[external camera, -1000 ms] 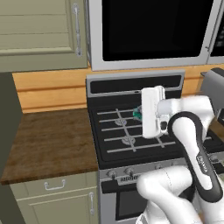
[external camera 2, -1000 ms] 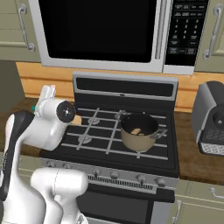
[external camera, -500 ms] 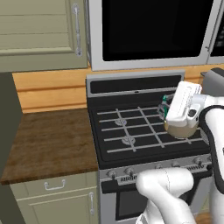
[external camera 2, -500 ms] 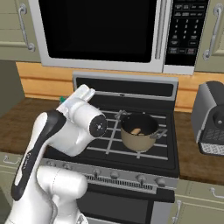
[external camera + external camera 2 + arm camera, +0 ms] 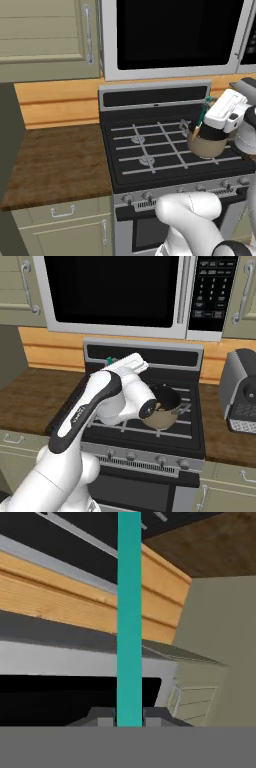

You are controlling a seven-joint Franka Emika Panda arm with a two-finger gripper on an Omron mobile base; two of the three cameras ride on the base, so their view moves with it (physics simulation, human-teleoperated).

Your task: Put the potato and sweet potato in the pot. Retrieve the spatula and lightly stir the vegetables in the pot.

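Gripper [image 5: 129, 717] clamped on the spatula [image 5: 129, 617]: in the hand view both fingertips [image 5: 104, 716] press against the teal handle, which runs straight along the gripper axis and off the top edge, head out of frame. The hand sits over the pot [image 5: 207, 145] on the stove [image 5: 150, 150], front right burner. In the left base view a short teal stretch of handle sticks up and slightly right from behind the hand; the part going toward the pot is in view left of the hand, down to the wooden head at the pot's left rim, but can't tell if the head is inside. In the right base view the arm covers the pot's left side; pot contents hard to make out.
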